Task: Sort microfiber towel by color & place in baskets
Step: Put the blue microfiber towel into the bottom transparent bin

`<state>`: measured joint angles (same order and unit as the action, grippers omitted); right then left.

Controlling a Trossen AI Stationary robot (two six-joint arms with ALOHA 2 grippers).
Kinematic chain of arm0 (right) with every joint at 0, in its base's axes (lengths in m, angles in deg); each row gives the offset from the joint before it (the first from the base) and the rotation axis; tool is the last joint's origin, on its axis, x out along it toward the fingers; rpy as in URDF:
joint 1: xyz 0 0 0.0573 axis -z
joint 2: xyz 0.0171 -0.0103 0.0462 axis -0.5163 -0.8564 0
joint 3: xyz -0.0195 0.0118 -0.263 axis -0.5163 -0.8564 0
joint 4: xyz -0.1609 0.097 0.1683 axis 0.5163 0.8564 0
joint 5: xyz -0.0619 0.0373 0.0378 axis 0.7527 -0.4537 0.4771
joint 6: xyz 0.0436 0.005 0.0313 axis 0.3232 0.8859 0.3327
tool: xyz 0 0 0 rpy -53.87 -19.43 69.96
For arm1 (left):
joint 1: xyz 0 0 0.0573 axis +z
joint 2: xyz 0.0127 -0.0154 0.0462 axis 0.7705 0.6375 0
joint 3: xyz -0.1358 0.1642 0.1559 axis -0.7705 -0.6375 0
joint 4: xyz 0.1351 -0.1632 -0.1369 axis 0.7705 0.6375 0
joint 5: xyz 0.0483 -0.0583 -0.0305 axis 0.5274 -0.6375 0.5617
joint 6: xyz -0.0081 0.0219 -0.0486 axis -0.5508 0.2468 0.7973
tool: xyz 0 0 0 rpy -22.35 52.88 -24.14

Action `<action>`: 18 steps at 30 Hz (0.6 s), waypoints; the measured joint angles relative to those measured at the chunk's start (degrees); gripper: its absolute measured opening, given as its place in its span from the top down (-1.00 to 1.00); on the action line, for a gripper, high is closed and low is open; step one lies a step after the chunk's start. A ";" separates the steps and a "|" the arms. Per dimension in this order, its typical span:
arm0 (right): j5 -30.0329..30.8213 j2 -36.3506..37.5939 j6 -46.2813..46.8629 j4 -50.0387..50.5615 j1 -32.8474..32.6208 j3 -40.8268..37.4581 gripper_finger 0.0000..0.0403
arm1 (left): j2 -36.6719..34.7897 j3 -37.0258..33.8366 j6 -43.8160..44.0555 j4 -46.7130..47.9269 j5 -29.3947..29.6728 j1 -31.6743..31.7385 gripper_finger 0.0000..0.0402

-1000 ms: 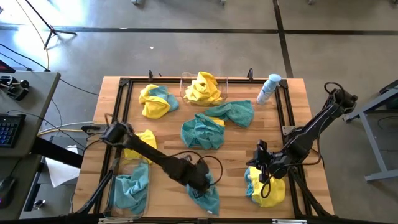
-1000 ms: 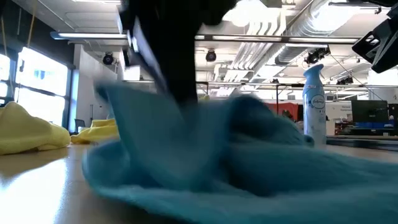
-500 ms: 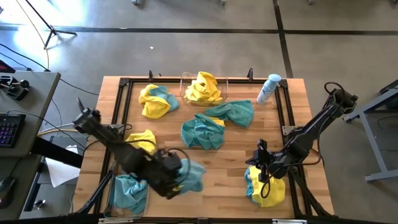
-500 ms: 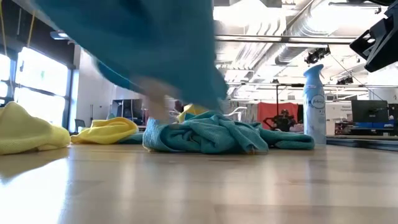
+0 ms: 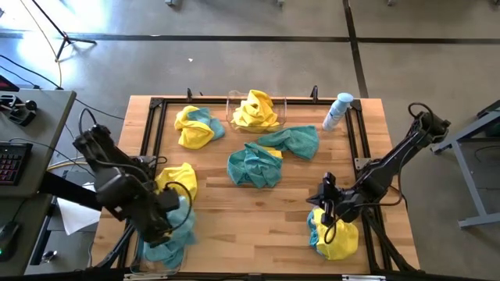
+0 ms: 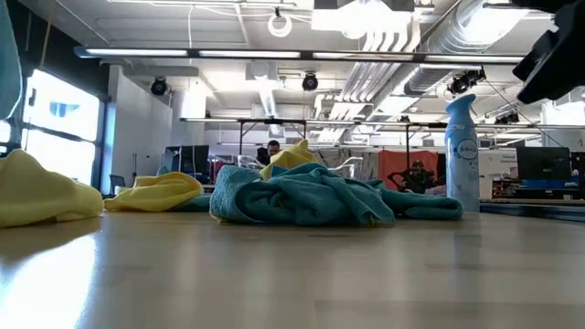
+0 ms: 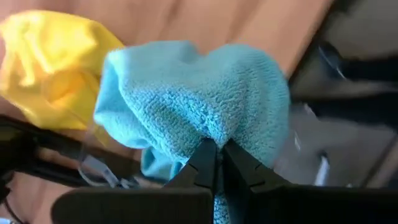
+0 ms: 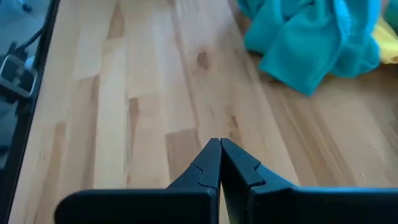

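both tools shut, left arm raised

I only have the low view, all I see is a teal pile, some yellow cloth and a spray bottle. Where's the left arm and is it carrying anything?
Observer: The left pincer is shut on a teal towel, over the front-left basket.
Operator: Anything in that basket?
Observer: Yes, teal cloth lies in it.
Operator: And the right arm?
Observer: The right pincer is shut and empty, above bare table, beside a yellow and teal bundle at the front right.
Operator: The other basket?
Observer: The rear basket holds yellow towels.
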<state>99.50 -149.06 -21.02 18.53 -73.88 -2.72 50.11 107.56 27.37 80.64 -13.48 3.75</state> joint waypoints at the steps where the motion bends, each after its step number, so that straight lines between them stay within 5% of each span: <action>1: 0.21 0.00 0.74 -0.12 0.47 0.00 1.00 | -0.64 -0.02 -0.72 0.26 -0.62 -0.73 1.00; 13: 0.23 0.00 3.47 -5.18 7.07 0.02 1.00 | -5.57 -1.66 -5.34 0.17 -3.54 -7.94 1.00; 18: 0.22 0.00 3.53 -6.23 9.75 0.02 1.00 | -8.36 -6.74 -4.95 0.18 -11.56 -11.15 1.00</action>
<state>99.72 -149.06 -17.49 12.30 -64.13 -2.70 41.75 100.83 22.43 80.82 -25.03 -7.41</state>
